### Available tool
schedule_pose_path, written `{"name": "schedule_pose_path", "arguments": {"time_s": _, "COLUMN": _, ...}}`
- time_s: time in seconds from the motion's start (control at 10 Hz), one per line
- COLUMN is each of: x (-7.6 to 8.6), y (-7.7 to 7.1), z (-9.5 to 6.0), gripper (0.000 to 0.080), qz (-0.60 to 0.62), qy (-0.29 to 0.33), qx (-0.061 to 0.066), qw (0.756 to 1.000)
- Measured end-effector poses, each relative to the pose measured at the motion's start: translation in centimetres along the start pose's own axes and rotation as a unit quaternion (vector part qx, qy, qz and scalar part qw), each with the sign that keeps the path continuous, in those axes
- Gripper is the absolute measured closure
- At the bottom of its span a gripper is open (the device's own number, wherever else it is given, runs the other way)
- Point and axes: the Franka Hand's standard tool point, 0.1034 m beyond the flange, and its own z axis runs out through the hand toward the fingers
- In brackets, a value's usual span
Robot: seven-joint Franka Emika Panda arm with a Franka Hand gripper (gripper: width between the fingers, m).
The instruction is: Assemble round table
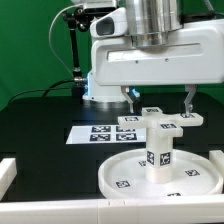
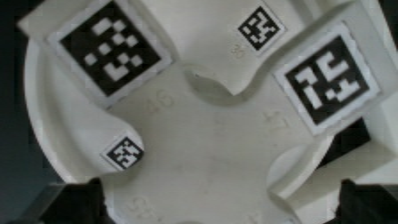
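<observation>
You've got the round disc [image 1: 160, 175] flat on the black surface [image 1: 45, 120] nr the front, w/ the short cylinder leg [image 1: 158, 148] standing upright in its middle. The cross-shaped piece [image 1: 162, 120] sits on top of the leg, arms level, tags facing up. The gripper [image 1: 160, 97] hangs just above it, fingers spread wide either side of the cross and not touching it, holding nothing. Marker board [image 1: 100, 133] lies behind the disc. Wrist view is filled by the cross piece [image 2: 214, 120] close up.
</observation>
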Motion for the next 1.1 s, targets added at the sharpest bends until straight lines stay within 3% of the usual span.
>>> {"name": "schedule_pose_path", "arguments": {"time_s": 0.2, "x": -0.35, "y": -0.21, "z": 0.1, "gripper": 0.015, "qz": -0.162, "qy": -0.016, "qx": -0.02, "qw": 0.986}}
{"name": "schedule_pose_path", "arguments": {"time_s": 0.5, "x": -0.06, "y": 0.02, "z": 0.09, "gripper": 0.015, "qz": -0.221, "qy": -0.015, "qx": -0.022, "qw": 0.975}}
{"name": "schedule_pose_path", "arguments": {"time_s": 0.7, "x": -0.04, "y": 0.13, "z": 0.07, "gripper": 0.015, "qz": -0.297, "qy": -0.017, "qx": -0.024, "qw": 0.955}}
{"name": "schedule_pose_path", "arguments": {"time_s": 1.1, "x": -0.65, "y": 0.0, "z": 0.15, "gripper": 0.015, "qz": -0.461, "qy": -0.026, "qx": -0.03, "qw": 0.887}}
